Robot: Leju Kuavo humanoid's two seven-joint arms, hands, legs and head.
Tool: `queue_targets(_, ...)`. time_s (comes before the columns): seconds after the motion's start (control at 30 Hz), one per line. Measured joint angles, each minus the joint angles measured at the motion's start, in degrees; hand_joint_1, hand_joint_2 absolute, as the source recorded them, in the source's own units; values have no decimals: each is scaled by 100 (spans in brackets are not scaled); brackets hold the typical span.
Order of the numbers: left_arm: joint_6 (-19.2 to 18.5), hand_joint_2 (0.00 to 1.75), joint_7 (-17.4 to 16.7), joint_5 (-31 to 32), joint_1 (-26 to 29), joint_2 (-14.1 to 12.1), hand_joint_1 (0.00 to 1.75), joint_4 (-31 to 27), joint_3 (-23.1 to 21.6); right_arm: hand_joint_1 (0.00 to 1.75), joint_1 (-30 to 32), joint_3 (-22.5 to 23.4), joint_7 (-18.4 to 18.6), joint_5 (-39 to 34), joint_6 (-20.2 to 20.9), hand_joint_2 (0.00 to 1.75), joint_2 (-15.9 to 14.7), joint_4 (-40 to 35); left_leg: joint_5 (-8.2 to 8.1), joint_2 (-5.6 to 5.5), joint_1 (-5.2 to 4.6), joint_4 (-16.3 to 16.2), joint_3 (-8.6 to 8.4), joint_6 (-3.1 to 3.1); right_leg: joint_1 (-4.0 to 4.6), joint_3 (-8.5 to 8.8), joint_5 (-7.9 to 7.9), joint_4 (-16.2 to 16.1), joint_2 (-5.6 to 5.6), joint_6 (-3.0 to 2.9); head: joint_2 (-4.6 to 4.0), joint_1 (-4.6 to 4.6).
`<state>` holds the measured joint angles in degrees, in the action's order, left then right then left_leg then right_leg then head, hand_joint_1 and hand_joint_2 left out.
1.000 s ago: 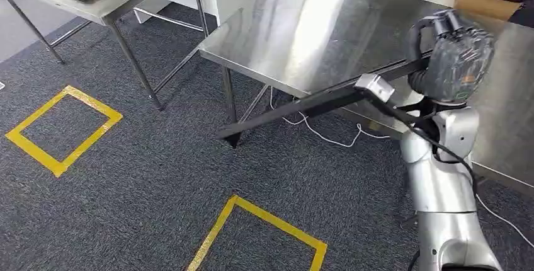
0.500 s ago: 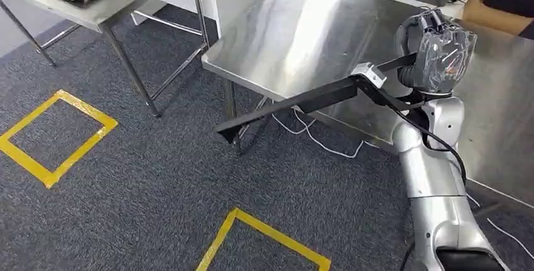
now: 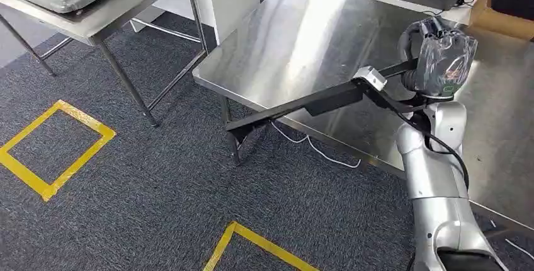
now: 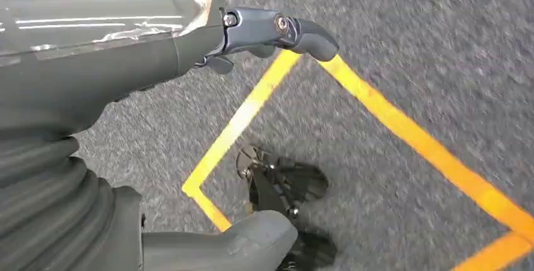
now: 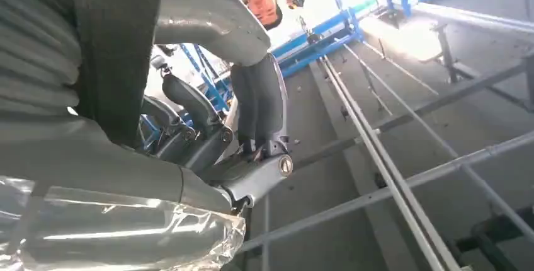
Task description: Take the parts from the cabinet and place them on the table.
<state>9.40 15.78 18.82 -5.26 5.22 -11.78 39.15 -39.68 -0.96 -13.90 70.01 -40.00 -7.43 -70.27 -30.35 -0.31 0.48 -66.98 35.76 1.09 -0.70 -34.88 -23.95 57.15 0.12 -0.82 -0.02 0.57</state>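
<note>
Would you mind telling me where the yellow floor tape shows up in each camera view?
Head view: yellow tape forms a square at the left, plus a corner at the bottom centre.
Left wrist view: tape crosses the middle and right.
Right wrist view: not in it.
Shared landmark: grey carpet, head and left wrist views.

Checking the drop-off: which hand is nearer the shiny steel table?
Right. The right hand holds the long black bar over the steel table; the left hand hangs above carpet.
</note>
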Motion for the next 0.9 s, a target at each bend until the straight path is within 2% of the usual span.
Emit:
queue_targets(0.07,11,175,0,2,11,0,0,0,0,175,3,50,-22,35,0,175,41,2,-333,7,20,-680,519,-50,37,74,-80,2,9,-34,0,-5)
queue_targets(0.1,11,175,2,2,14,0,0,0,2,175,14,77,-46,52,0,175,61,4,-357,8,20,-791,680,-52,49,129,-128,2,21,-28,0,0)
queue_targets(0.13,24,175,24,7,14,0,0,0,2,175,22,101,-68,72,0,175,77,7,-226,10,20,-657,712,-43,54,194,-173,3,33,-24,0,-4)
queue_targets(0.17,48,175,50,17,14,0,0,0,2,175,22,122,-81,98,0,175,81,7,29,10,19,-335,639,-29,57,263,-220,3,39,-17,0,-2)
queue_targets(0.2,83,175,57,22,13,0,0,0,2,175,22,140,-81,105,0,175,98,7,381,10,17,136,481,-2,60,338,-257,3,45,-10,0,-4)
queue_targets(0.23,123,175,55,22,13,-2,0,0,2,175,21,166,-81,109,0,175,122,7,821,11,9,701,285,41,61,400,-316,-2,46,14,0,-4)
queue_targets(0.27,147,175,46,17,5,-4,0,0,2,175,21,190,-81,111,0,175,129,9,818,-4,-20,822,254,75,66,445,-344,-12,49,40,0,13)
queue_targets(0.3,166,175,39,11,-4,-2,0,0,2,175,-2,219,-85,118,0,175,133,11,744,1,-64,913,244,104,69,407,-345,-19,48,49,0,15)
queue_targets(0.33,173,175,35,11,-2,-2,0,0,2,175,-1,236,-87,118,0,175,133,11,808,9,-85,881,190,140,72,381,-363,-26,50,85,0,-7)
queue_targets(0.4,171,175,44,15,11,-2,0,0,4,175,20,267,-127,133,0,175,138,11,840,13,-94,920,177,104,124,405,-382,-4,48,103,0,7)
queue_targets(0.43,168,175,48,22,7,-4,0,0,2,175,24,271,-146,135,0,175,146,11,839,6,-109,920,181,106,90,399,-384,-7,48,105,2,-7)
queue_targets(0.53,164,175,55,22,-4,-7,0,0,4,175,34,315,-149,135,0,175,164,11,815,-21,-133,922,184,136,107,404,-408,-49,31,144,0,0)
queue_targets(0.9,129,175,79,22,-6,-2,0,0,4,175,-41,352,-229,-61,0,175,214,118,811,-23,-154,922,177,190,105,411,-394,-70,28,171,0,-2)
